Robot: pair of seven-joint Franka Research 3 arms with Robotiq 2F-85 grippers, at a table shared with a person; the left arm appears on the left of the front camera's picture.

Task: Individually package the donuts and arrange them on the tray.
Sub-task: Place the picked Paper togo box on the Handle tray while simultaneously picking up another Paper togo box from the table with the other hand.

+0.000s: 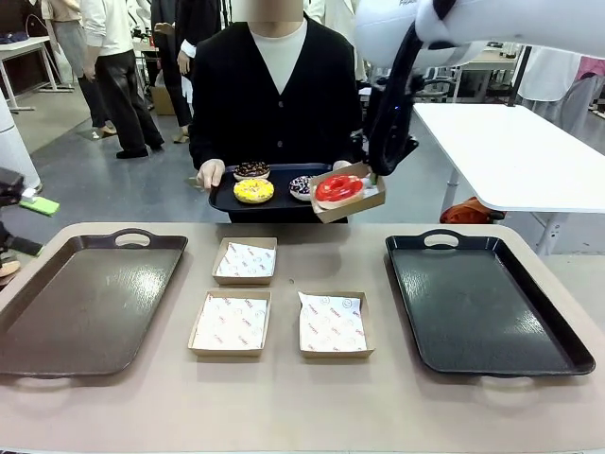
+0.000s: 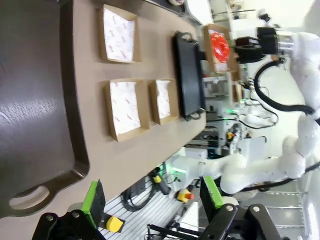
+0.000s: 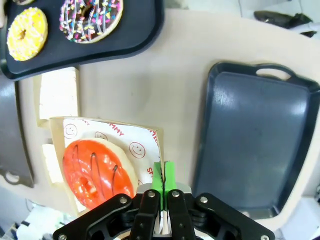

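Red-glazed, one donut (image 1: 337, 187) hangs boxed in the front view, its cardboard box (image 1: 328, 214) pinched by the right gripper (image 1: 376, 173) beside the person's tray (image 1: 219, 200), where three donuts (image 1: 253, 191) wait; the black tray (image 1: 487, 307) lies bare. Left wrist view: the left gripper (image 2: 152, 197) is wide open and empty. Right wrist view: pads (image 3: 169, 172) clamp the box's rim.

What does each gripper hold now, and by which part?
The right gripper pinches the box with the red donut by its edge; the left gripper holds nothing.

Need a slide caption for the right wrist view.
Right gripper, jaws shut on the rim of a paper-lined box carrying the red-glazed donut, above the table.
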